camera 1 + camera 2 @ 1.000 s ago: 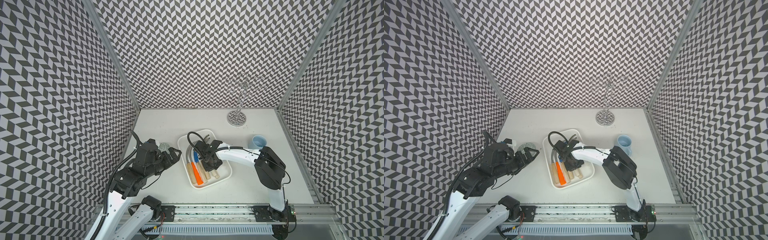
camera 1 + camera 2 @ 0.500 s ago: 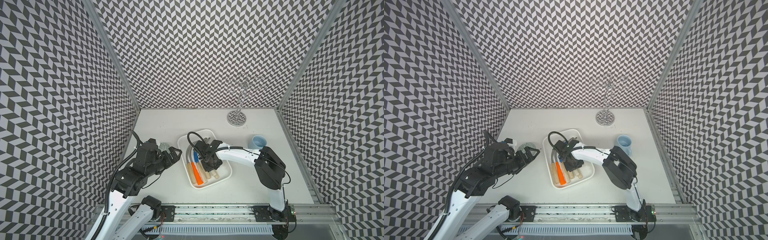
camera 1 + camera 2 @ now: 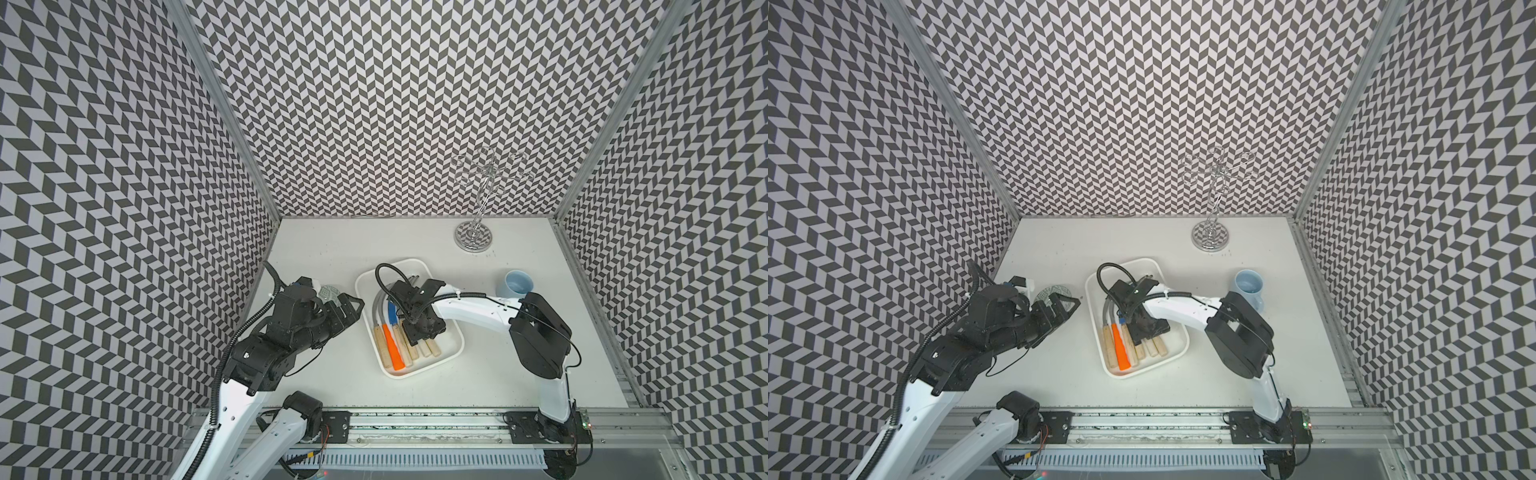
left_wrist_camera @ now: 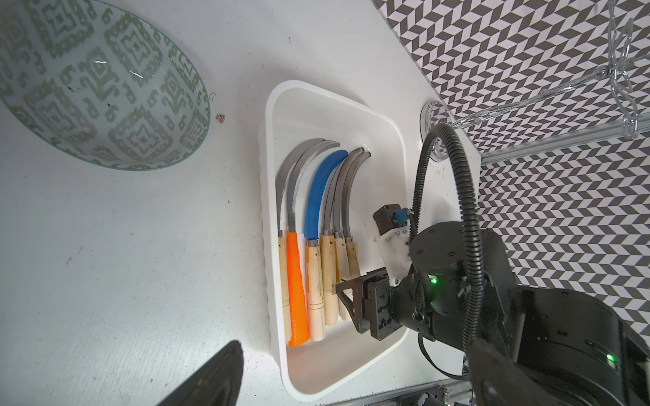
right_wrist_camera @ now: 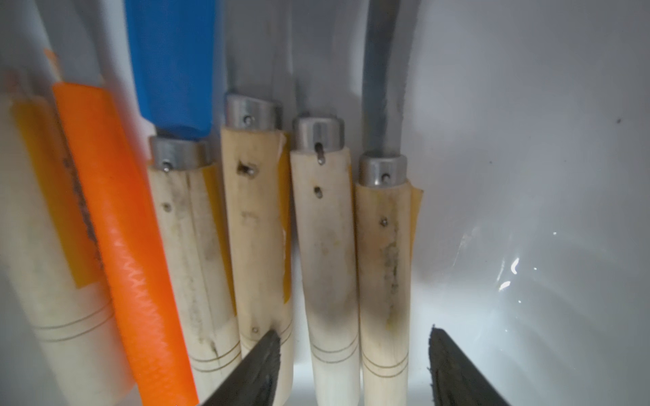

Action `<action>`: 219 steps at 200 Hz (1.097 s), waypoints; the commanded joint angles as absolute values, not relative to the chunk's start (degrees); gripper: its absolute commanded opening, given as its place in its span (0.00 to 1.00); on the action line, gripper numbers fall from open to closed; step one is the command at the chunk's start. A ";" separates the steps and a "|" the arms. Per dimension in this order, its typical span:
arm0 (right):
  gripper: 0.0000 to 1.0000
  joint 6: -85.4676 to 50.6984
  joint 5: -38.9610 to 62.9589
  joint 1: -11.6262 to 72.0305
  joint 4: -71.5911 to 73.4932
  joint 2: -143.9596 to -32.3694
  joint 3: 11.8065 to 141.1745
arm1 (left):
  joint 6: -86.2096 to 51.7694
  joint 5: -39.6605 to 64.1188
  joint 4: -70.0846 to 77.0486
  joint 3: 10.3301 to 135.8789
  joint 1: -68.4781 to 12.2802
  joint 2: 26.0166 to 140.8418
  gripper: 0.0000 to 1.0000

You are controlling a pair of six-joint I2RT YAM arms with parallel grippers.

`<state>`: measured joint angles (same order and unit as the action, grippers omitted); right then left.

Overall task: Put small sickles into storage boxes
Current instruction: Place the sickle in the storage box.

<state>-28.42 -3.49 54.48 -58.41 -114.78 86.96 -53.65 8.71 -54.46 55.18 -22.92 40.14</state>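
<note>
Lying side by side in the white storage box (image 3: 437, 364) (image 4: 316, 105) near the middle of the desk (image 3: 316, 249), all six small sickles (image 4: 327, 267) had their handle ends toward about six o'clock and their curved blades toward twelve. Five handles were pale wood. One orange handle (image 4: 295, 291) sat second from the nine o'clock side of the row, with a blue blade (image 4: 322, 189) next to it that joined a pale handle.

The right end effector (image 3: 422, 332) (image 5: 353, 335) was low inside the box, over the three o'clock end of the row. Its fingers (image 5: 260, 369) stood apart and clamped nothing. In the right wrist view two pale handles lay between the tips. Whether a finger touched the wood could not be told.

The left end effector (image 3: 351, 305) (image 3: 1065, 307) was over bare desk just beside the box, at its nine o'clock. It was spread wide and held nothing. A grey patterned bowl (image 4: 88, 88) sat close by it, partly hidden under the arm in both top views.

A light blue mug (image 3: 518, 284) stood at the box's three o'clock, well apart from it. A chrome stand (image 3: 473, 239) stood near the back wall at about one o'clock
</note>
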 commanded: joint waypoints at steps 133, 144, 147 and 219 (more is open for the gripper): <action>1.00 -22.57 3.30 51.00 -52.59 -96.02 87.55 | -56.59 1.91 -52.66 59.90 -20.95 38.95 1.00; 1.00 -22.65 4.69 50.69 -51.11 -93.83 87.26 | -55.50 1.69 -53.47 60.65 -20.83 40.90 1.00; 1.00 -22.67 5.10 50.52 -50.61 -93.27 87.14 | -55.44 1.33 -53.95 60.84 -20.79 41.47 1.00; 1.00 -27.43 -12.31 45.60 -42.73 -73.39 79.79 | -40.80 -0.27 -35.08 62.46 -19.61 45.12 1.00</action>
<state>-25.10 -1.93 47.18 -49.65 -82.72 84.03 -49.87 2.00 -47.99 60.75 -20.03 46.09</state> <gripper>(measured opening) 0.997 0.998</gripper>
